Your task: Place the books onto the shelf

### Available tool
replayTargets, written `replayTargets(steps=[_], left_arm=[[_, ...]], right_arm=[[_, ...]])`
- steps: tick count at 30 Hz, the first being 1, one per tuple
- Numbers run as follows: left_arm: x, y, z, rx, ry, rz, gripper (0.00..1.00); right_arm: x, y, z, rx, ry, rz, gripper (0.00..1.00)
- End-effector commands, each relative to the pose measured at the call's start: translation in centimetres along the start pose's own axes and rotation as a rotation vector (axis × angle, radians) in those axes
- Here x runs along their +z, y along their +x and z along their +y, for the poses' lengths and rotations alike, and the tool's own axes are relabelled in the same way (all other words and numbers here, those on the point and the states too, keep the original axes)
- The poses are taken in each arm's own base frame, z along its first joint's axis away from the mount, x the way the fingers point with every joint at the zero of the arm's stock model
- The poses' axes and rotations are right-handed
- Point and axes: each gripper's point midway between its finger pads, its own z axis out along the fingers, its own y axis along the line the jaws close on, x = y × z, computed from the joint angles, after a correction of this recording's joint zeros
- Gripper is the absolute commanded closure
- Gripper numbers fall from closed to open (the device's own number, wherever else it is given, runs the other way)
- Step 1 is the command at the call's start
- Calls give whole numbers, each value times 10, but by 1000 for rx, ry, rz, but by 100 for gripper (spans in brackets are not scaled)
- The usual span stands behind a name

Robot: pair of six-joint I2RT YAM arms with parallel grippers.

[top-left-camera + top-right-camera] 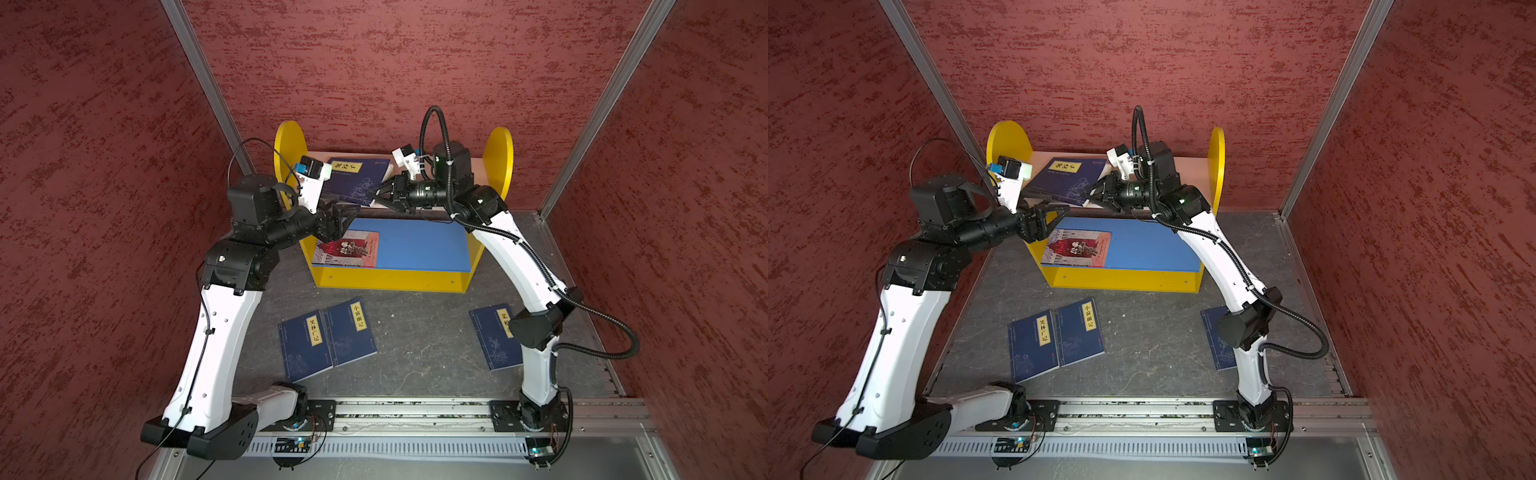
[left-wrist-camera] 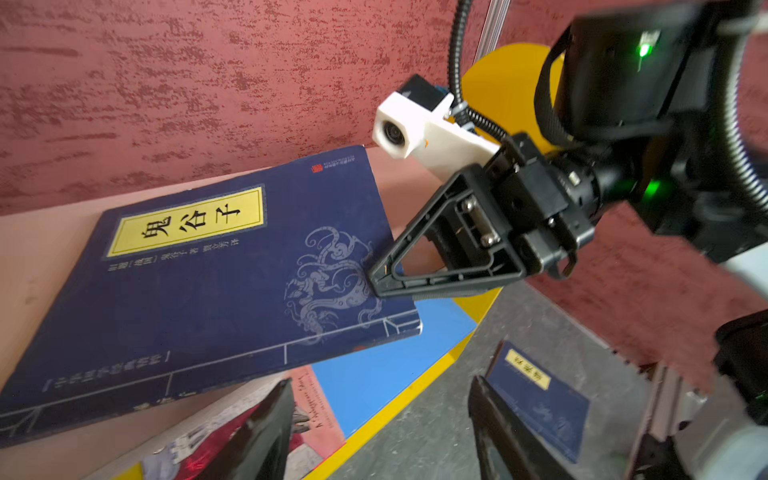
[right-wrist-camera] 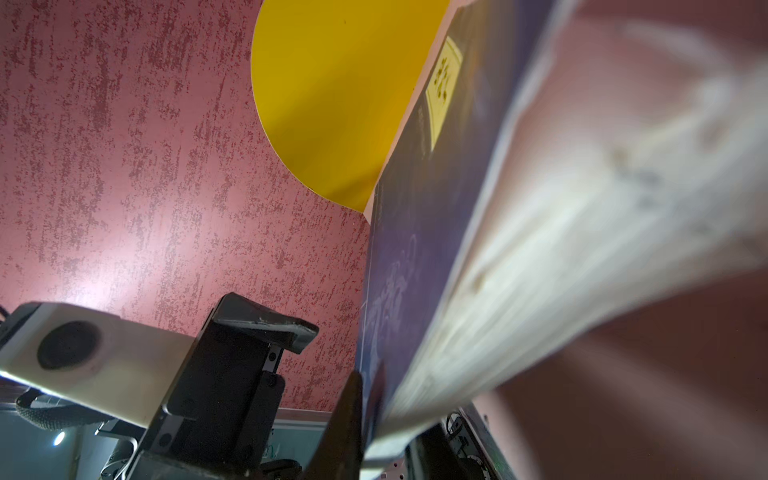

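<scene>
Navy book [image 1: 353,178] flat on shelf [image 1: 291,145] pink board, edge between right fingers [image 2: 449,284]. Red book [image 1: 347,249] flat below left fingers [image 2: 266,432].

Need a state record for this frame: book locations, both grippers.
shelf: small wooden shelf with yellow round-topped side panels
pale pink upper board: navy blue paperback with yellow label, partly past the front edge
blue lower board: red illustrated paperback, lying flat
dark grey table: three more navy paperbacks, flat
right gripper: shut on the navy blue paperback's edge
left gripper: open, empty, over the red illustrated paperback
</scene>
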Motion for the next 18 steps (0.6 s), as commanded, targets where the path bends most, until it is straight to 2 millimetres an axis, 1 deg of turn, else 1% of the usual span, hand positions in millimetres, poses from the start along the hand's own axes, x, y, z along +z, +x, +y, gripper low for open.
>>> replayTargets(steps=[1, 4, 6, 9, 15, 18], left_arm=[[-6, -4, 13, 302, -137, -22, 33], [-1, -5, 17, 433, -191, -34, 34], [2, -9, 24, 477, -242, -55, 36], [7, -13, 29, 536, -272, -82, 39], [14, -16, 27, 645, -277, -116, 41], [20, -12, 25, 700, -271, -106, 41]], right_arm=[[-9, -6, 18, -40, -39, -17, 81], [-9, -5, 20, -39, -50, -10, 81], [-9, -4, 21, -38, -56, -7, 81], [-8, -3, 21, -33, -64, 5, 81], [-8, -2, 26, -25, -90, 17, 81], [-7, -1, 25, -21, -88, 21, 81]])
